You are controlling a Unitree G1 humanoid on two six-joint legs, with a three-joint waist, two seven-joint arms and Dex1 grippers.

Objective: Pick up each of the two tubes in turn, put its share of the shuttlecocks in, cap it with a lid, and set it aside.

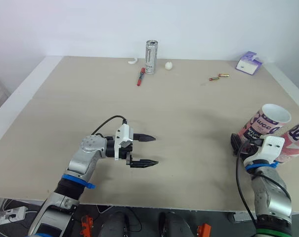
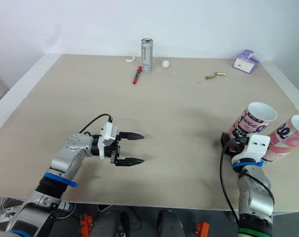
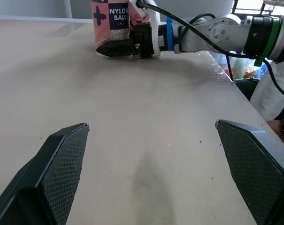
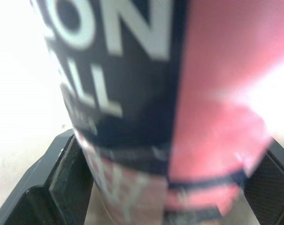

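Observation:
Two pink tubes with open white rims stand at the table's right edge. The nearer tube [image 1: 264, 123] carries dark lettering, and the second tube [image 1: 296, 139] stands just right of it. My right gripper [image 1: 247, 141] is low at the nearer tube's base. It is open, and in the right wrist view the tube [image 4: 146, 93] sits between its fingers [image 4: 62, 178]. My left gripper [image 1: 155, 149] hovers open just above the bare tabletop at front centre-left, pointing right, with nothing between its fingers [image 3: 52, 164].
Along the far edge stand a silver can [image 1: 151, 57], a red pen [image 1: 139, 76], a white ball [image 1: 168, 65] and a curved white piece [image 1: 133, 61]. Two small batteries [image 1: 218, 77] and a purple box [image 1: 249, 62] lie far right. The tubes stand close to the table's right edge.

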